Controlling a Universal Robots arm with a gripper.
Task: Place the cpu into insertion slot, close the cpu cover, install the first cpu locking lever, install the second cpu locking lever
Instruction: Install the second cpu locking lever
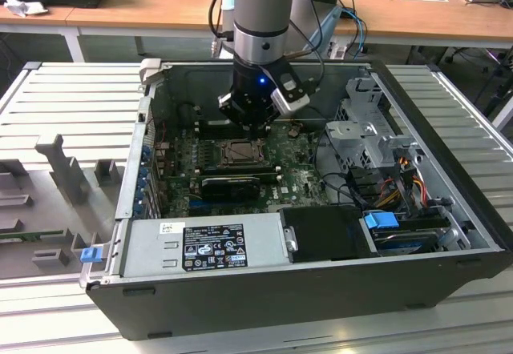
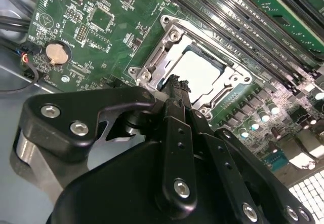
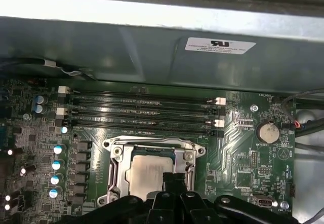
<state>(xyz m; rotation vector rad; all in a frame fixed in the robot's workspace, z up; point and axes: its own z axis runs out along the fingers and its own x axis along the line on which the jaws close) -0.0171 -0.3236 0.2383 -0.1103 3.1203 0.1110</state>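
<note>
Gripper [image 2: 174,84] hovering just above the cpu [image 2: 200,72], fingers pressed together (holding nothing), cpu seated in the insertion slot [image 3: 114,150], cpu cover [image 3: 190,155] down around it

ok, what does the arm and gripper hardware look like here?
The arm is a silver-grey tube with a pale blue joint cap, black cables looping beside it and a blue light at the wrist. A small grey and white box sits on the wrist's side. The gripper is matte black, with linked bars joined by silver screws and pins, narrowing to slim black fingers.
</note>
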